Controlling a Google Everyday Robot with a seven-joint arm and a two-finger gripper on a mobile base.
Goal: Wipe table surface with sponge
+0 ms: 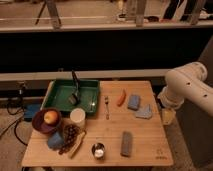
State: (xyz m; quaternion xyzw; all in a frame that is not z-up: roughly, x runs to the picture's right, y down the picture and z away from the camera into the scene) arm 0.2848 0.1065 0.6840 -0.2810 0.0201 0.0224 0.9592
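Note:
The sponge [133, 102] is a small medium-blue block lying on the table surface [150, 135], right of the orange carrot [121, 97] and just behind a paler blue-grey notched piece [144, 112]. My white arm [186, 85] comes in from the right. My gripper [168, 116] hangs below it at the table's right edge, about a hand's width to the right of the sponge and apart from it. It holds nothing that I can see.
A green tray [57, 102] with a dark brush [74, 95] stands at the back left. A fork [106, 106], white cup [77, 116], bowl with an apple [39, 125], grapes [70, 134], metal cup [98, 150] and long grey bar [127, 143] lie on the table.

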